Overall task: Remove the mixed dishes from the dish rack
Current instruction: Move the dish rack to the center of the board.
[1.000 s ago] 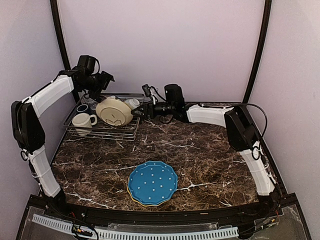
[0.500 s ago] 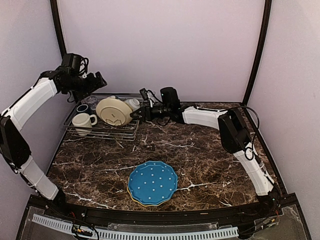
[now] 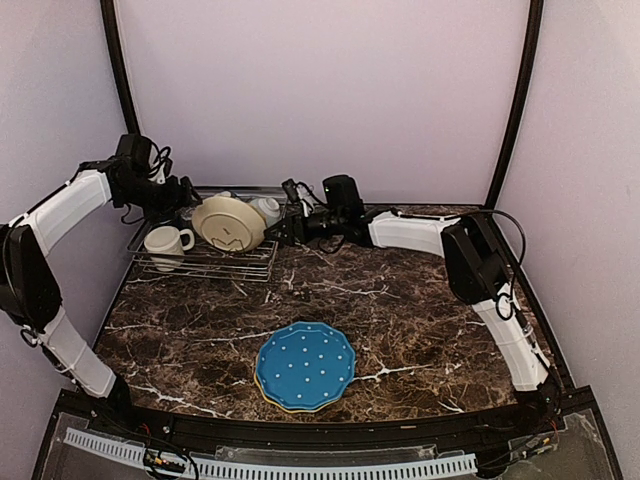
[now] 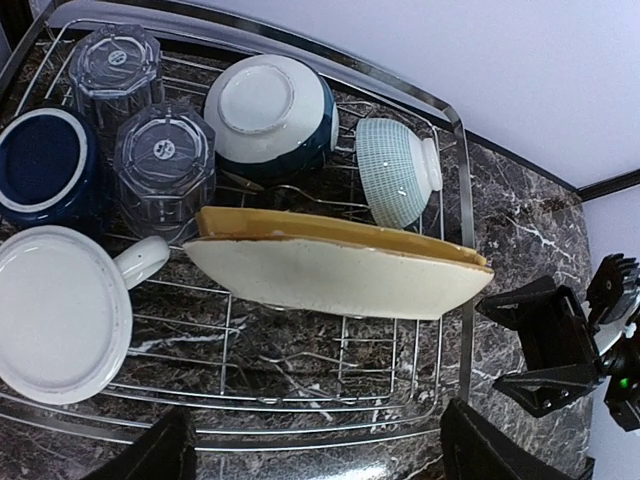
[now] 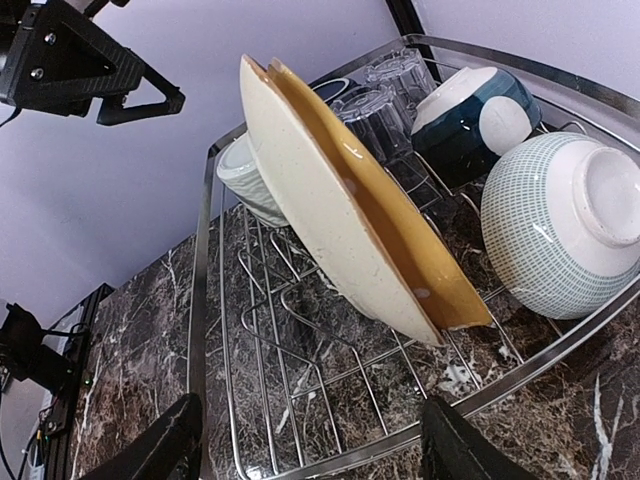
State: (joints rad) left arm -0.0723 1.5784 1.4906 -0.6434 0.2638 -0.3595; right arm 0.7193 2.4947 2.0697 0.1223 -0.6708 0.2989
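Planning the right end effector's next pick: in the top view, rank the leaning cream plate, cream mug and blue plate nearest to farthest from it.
1. Leaning cream plate, in the rack beside the right end effector.
2. Cream mug, rack's near-left corner.
3. Blue plate, on the table, front centre.

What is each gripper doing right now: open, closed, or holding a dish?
Left gripper: open, holding nothing.
Right gripper: open, holding nothing.
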